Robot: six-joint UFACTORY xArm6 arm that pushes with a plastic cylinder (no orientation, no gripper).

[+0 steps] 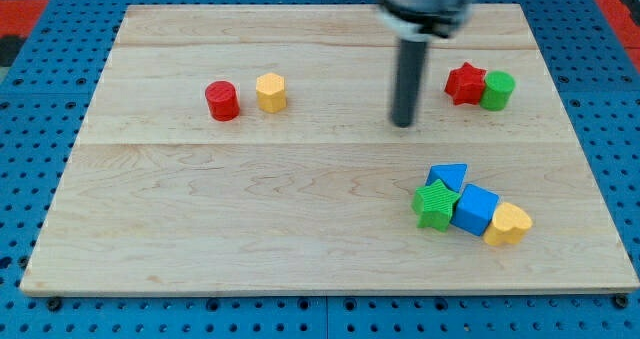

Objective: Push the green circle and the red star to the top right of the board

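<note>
The green circle (497, 90) and the red star (465, 83) sit touching each other near the view's right, in the upper part of the wooden board (300, 239), the star on the left. My tip (403, 123) is on the board to the left of the red star and slightly lower, with a clear gap between them. The rod rises from it to the view's top.
A red cylinder (222, 100) and a yellow hexagon (271, 92) stand side by side at the upper left. A cluster at the lower right holds a blue triangle (449, 175), a green star (435, 204), a blue cube (475, 210) and a yellow heart (508, 223).
</note>
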